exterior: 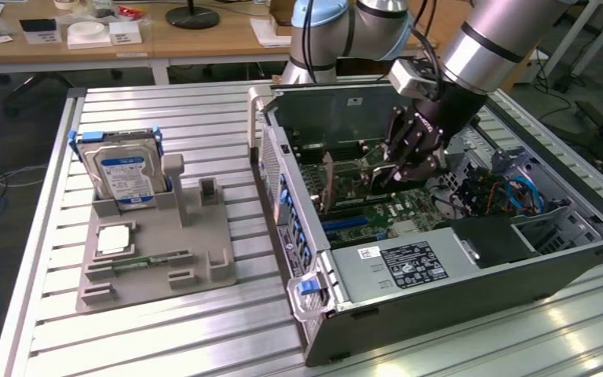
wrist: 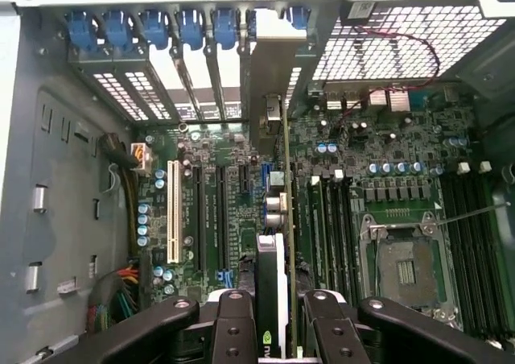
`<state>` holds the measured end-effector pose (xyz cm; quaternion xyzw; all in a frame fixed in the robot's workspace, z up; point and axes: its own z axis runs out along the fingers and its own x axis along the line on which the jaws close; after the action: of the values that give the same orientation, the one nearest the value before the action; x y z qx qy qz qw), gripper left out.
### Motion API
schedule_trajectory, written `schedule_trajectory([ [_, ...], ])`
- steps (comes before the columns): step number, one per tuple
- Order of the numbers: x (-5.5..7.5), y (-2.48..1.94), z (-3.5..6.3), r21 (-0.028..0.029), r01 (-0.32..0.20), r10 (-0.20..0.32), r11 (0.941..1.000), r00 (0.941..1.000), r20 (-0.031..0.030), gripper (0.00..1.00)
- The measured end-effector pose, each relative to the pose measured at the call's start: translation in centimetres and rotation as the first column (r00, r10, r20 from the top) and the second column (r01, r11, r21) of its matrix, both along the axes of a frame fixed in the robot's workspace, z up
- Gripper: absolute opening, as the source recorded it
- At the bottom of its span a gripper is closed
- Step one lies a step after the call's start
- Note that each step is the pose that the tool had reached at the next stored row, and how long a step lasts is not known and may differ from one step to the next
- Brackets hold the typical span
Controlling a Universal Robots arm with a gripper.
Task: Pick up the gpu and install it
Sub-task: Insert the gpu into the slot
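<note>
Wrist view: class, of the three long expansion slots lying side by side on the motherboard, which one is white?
The white slot is the outermost of the three, farthest from the gpu; the other two slots are black.

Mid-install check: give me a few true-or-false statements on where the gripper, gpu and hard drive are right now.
1. The gripper is inside the open computer case. True.
2. The gripper is empty. False: it is shut on the gpu, held edge-on above the motherboard.
3. The hard drive stands upright in the grey holder. True.
4. The hard drive is inside the case. False: it is outside, to the exterior view's left of the case.
</note>
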<state>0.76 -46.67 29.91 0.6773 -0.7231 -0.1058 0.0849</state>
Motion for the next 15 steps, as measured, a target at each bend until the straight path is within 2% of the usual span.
schedule_trajectory([
  [3, 0.0, 0.01, -0.2, -0.0003, -0.001, 0.001, 1.0, 1.0, -0.0009, 0.28],
  [8, -0.6, 0.0, -0.83, -0.0004, -0.012, 0.012, 0.9999, 0.9999, -0.0073, 0.28],
  [13, -0.9, 0.01, -1.5, 0.0023, -0.05, 0.05, 0.9988, 0.9987, -0.008, 0.28],
  [15, -1.0, 0.0, -1.67, 0.0026, -0.06, 0.06, 0.9982, 0.9981, -0.0102, 0.28],
])
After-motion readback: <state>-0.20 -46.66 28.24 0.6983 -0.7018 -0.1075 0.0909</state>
